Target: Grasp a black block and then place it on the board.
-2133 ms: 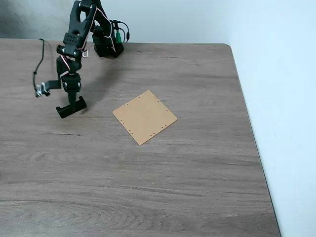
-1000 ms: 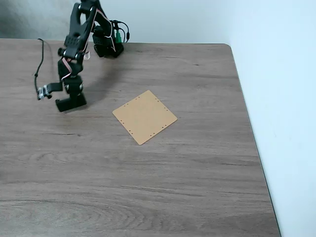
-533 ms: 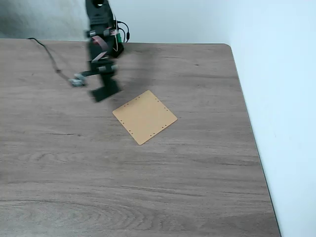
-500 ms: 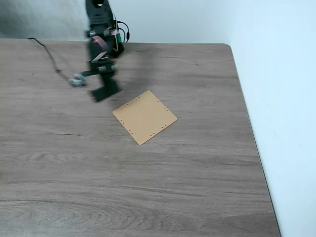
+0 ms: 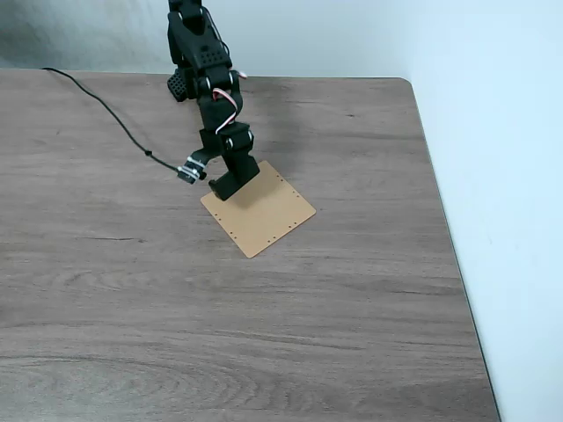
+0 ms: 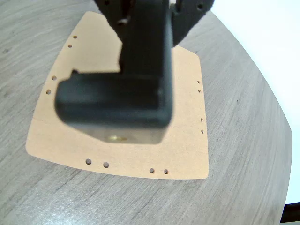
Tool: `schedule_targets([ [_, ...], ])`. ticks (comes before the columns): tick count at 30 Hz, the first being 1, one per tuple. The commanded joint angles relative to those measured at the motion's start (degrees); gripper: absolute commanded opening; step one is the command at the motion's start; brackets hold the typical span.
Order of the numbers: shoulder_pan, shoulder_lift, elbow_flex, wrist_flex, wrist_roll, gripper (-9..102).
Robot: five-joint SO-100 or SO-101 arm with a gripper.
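Observation:
The black block (image 5: 236, 182) hangs crosswise in my gripper (image 5: 230, 174), which is shut on it, over the upper-left corner of the board (image 5: 264, 211). From the fixed view I cannot tell whether the block touches the board. In the wrist view the black block (image 6: 110, 102) is a blurred dark bar across the middle, held from above by the gripper (image 6: 145, 77). Beneath it lies the tan board (image 6: 185, 140) with small holes along its edges.
The wooden table (image 5: 264, 334) has its right edge (image 5: 444, 229) against a pale surface. A black cable (image 5: 106, 107) trails across the table's upper left to the small camera (image 5: 188, 170) beside the gripper. The arm's base (image 5: 180, 83) stands at the back edge.
The arm has swung right from the left part of the table, carrying the black block, and now hangs over the board's upper-left corner. The cable has been dragged along.

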Motion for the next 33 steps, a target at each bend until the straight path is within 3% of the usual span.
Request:
schedule_targets([
  [1, -0.97, -0.09, -3.25, -1.14, -1.93, 0],
  [26, -2.81, -5.8, 4.92, -7.82, -5.1, 0],
  [30, -3.08, -5.89, 5.54, -8.09, -6.59, 15],
  [33, -3.34, -5.89, 5.54, -8.0, -7.21, 18],
])
